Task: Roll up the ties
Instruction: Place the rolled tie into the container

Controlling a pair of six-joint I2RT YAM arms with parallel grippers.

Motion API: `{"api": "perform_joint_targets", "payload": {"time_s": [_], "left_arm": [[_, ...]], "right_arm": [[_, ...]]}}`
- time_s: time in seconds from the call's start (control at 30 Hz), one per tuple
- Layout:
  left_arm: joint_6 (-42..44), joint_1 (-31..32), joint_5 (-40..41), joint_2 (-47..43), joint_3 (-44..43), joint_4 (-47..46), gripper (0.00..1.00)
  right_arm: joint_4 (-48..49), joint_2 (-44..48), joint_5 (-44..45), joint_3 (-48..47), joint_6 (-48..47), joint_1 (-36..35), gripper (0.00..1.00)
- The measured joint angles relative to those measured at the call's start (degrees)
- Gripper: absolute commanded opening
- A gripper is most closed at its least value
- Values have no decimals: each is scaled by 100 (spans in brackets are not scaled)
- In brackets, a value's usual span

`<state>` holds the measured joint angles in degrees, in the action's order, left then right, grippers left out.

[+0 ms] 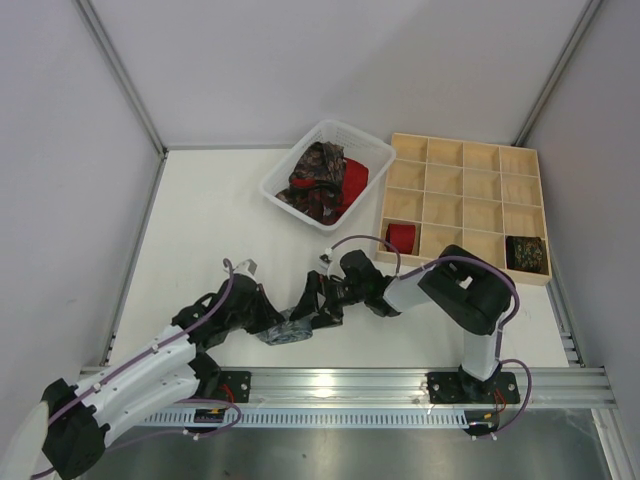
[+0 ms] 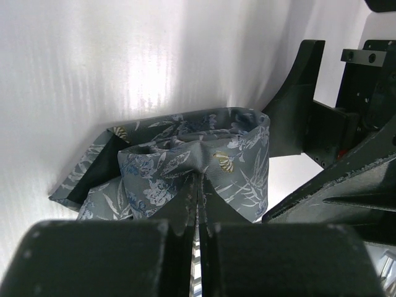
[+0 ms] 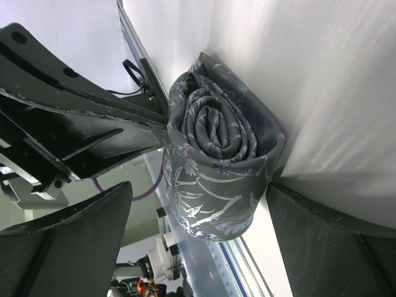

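Low over table (image 1: 200,230), left gripper (image 2: 198,189) pinches grey tie (image 2: 179,151) (right gripper (image 3: 210,210) agape).

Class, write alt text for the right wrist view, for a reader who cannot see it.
A grey patterned tie, rolled into a spiral, lies against the white table. The left gripper pinches it, and the right gripper has its fingers open on either side.

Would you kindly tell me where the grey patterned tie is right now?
The grey tie lies rolled near the table's front edge in the top view, pinched by the left gripper, between the right gripper's open fingers.
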<state>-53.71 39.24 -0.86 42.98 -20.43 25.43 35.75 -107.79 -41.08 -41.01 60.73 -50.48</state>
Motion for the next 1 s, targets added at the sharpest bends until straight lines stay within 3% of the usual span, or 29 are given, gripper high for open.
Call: {"api": "perform_joint_targets", "payload": {"time_s": [0.33,0.77,1.0], "left_arm": [[-208,-2,175,-308,308,-55,0],[-286,-7,219,-341,437,-225,0],[-284,-28,284,-350,470,-264,0]], "right_arm": [[48,-146,372,-177,382,-238,94],[229,-337,776,-275,647,-435,80],[334,-535,964,-310,761,-518,47]]}}
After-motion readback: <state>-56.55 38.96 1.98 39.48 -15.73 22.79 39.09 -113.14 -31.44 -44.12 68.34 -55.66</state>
